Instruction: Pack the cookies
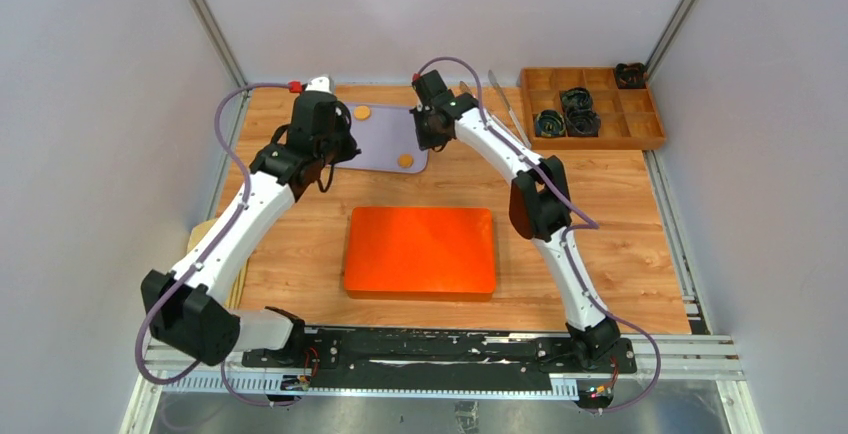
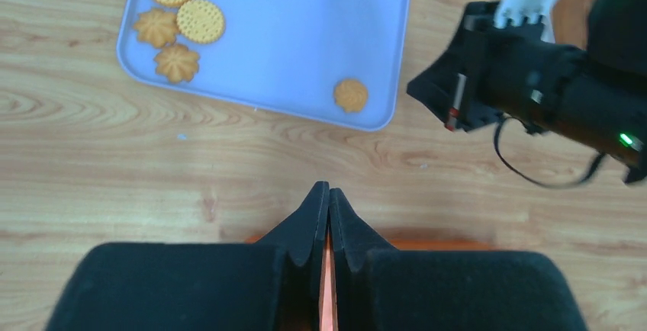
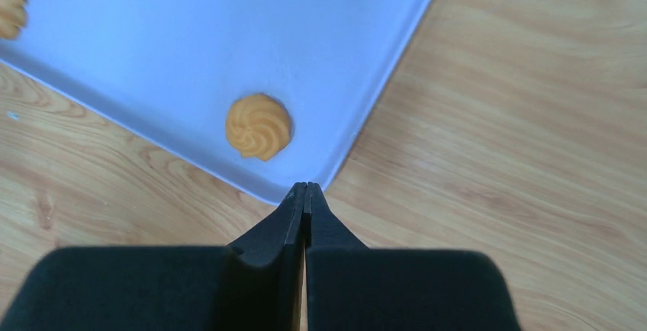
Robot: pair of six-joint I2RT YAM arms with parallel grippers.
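Observation:
Several golden cookies lie on a lavender tray (image 1: 385, 136) at the back of the table. A cluster (image 2: 177, 22) sits at its left end, and a single swirl cookie (image 2: 351, 94) (image 3: 259, 126) lies near its near right corner. My left gripper (image 2: 329, 187) hangs shut and empty over the bare wood between the tray and an orange box (image 1: 420, 251). Shut as well, with nothing in it, my right gripper (image 3: 305, 186) has its tips just at the tray's near right corner, close to the swirl cookie. From above, the two grippers (image 1: 330, 154) (image 1: 430, 134) flank the tray.
A wooden compartment box (image 1: 640, 136) holding dark coiled items stands at the back right. Metal tongs (image 1: 505, 104) lie between it and the tray. The right arm's wrist (image 2: 534, 79) shows at the right of the left wrist view. White walls enclose the table.

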